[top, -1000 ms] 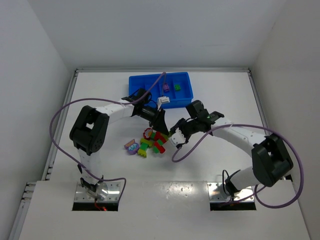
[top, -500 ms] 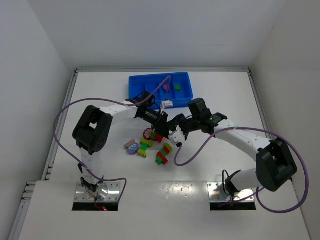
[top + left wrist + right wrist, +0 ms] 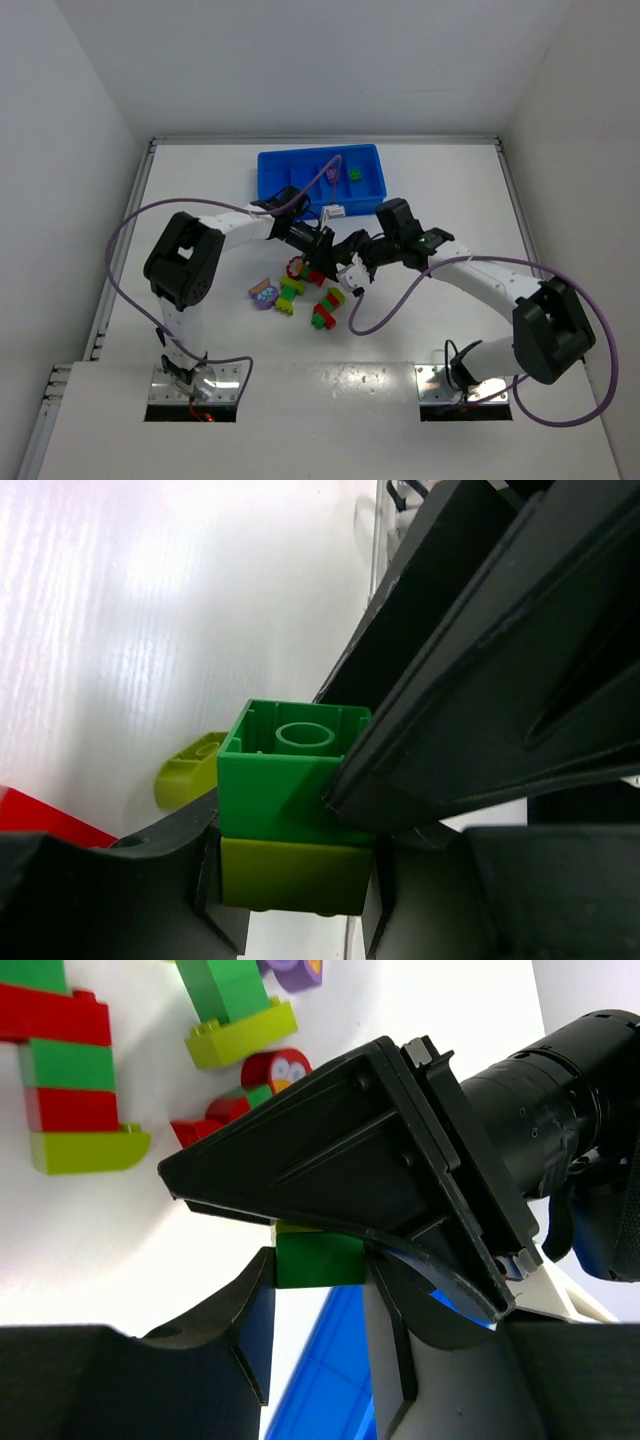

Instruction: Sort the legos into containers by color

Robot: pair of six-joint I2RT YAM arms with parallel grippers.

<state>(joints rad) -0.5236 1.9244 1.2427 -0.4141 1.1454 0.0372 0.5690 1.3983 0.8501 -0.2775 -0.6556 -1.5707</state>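
My left gripper (image 3: 290, 880) is shut on a yellow-green brick (image 3: 290, 875). A green brick (image 3: 285, 780) is joined on top of it. My right gripper (image 3: 318, 1280) is shut on that green brick (image 3: 318, 1258), with its fingers (image 3: 480, 680) pressed against the left gripper. In the top view both grippers (image 3: 333, 268) meet well above the table, in front of the blue tray (image 3: 300, 165). A purple brick (image 3: 331, 175) and a green brick (image 3: 355, 175) lie in two of the tray's right compartments. The left gripper's body (image 3: 350, 1150) hides most of the yellow-green brick in the right wrist view.
Loose bricks lie on the table just before the grippers: a purple piece (image 3: 264, 293), a green and yellow-green cluster (image 3: 290, 295), a red, green and yellow-green cluster (image 3: 328, 305) and a red rounded piece (image 3: 297, 267). Purple cables loop over both arms.
Over the last second the right gripper moved up-left to meet the left gripper. The brick pair came off the pile and the red-and-green cluster now lies nearer the bases. Both grippers moved a little in the last half second, and the left one closed.
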